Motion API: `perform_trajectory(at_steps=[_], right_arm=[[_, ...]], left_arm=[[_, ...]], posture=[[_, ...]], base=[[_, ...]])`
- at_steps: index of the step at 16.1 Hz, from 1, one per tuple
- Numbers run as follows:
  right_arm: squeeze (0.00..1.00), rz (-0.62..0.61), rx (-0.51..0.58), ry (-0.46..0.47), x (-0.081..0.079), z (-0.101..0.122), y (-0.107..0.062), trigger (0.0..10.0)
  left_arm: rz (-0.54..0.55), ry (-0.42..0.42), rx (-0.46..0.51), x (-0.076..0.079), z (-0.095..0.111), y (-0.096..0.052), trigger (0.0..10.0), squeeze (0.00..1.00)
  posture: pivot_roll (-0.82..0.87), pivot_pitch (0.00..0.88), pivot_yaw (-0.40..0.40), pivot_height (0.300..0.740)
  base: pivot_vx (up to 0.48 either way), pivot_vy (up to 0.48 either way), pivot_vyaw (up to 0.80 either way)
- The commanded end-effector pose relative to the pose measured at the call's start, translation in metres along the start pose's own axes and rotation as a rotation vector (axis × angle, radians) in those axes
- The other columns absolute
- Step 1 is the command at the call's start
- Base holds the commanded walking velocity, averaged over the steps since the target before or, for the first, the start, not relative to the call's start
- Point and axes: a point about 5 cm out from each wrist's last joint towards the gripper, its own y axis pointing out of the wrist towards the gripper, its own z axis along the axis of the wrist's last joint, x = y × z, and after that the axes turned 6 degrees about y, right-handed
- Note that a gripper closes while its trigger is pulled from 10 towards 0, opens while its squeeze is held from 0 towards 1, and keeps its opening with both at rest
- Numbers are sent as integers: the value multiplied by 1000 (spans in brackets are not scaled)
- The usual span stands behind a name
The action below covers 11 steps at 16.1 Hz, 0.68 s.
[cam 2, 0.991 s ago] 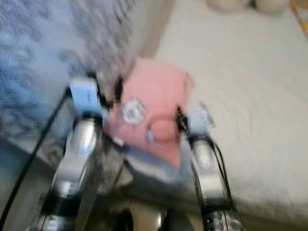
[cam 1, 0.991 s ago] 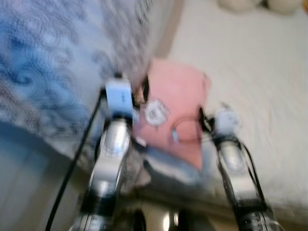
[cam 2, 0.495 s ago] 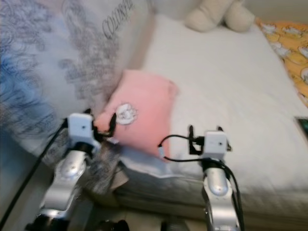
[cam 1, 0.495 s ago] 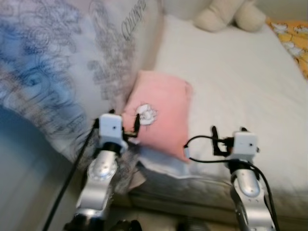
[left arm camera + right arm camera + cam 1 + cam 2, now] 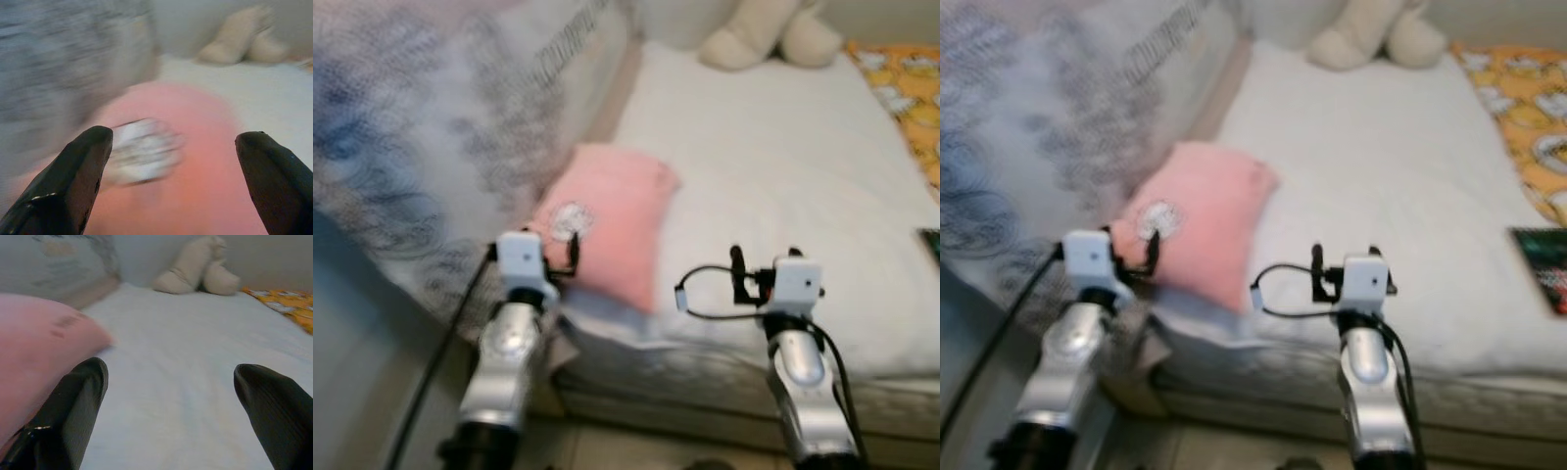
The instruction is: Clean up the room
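A: Report the position and condition of the left gripper [image 5: 171,161].

B: It is raised at the near edge of the bed [image 5: 783,186]. Its two black fingers [image 5: 68,181] stand wide apart with nothing held between them. The pink pillow [image 5: 607,220] lies directly ahead of the fingertips, just beyond them; contact cannot be confirmed. The pillow carries a round white patch [image 5: 142,152], which sits ahead of the gap between the fingers, toward the left one.

A: And the right gripper [image 5: 171,396]?

B: It is also raised at the bed's near edge, well to the right of the left gripper. Its fingers [image 5: 73,411] are likewise spread, holding nothing. Bare white sheet lies ahead of it. The pink pillow is off to its left side, near the left finger.

A: What else surrounds the grippers?

B: A large grey-patterned duvet [image 5: 431,127] is heaped to the left of the left gripper, beside the pillow. A cream plush toy [image 5: 1371,34] rests at the far end of the bed, well beyond both grippers. An orange patterned cloth [image 5: 1518,117] lies far to the right of the right gripper, with a dark flat object [image 5: 1540,259] near it at the bed's right edge; its nature cannot be determined.
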Motion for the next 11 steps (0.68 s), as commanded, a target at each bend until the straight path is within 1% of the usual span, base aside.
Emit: perform_trajectory(at_steps=[1, 11], right_arm=[[0, 0, 37, 10, -3, 8, 6, 10000], [0, 46, 25, -12, -11, 4, 11, 10000]], left_arm=[[-36, 2, 30, 4, 5, 5, 10000, 0], [-42, -21, 39, 0, 6, 16, 10000, 0]], posture=[[-211, 0, 71, 740], [-221, 0, 79, 740]], base=[[240, -412, 0], [268, -395, 0]])
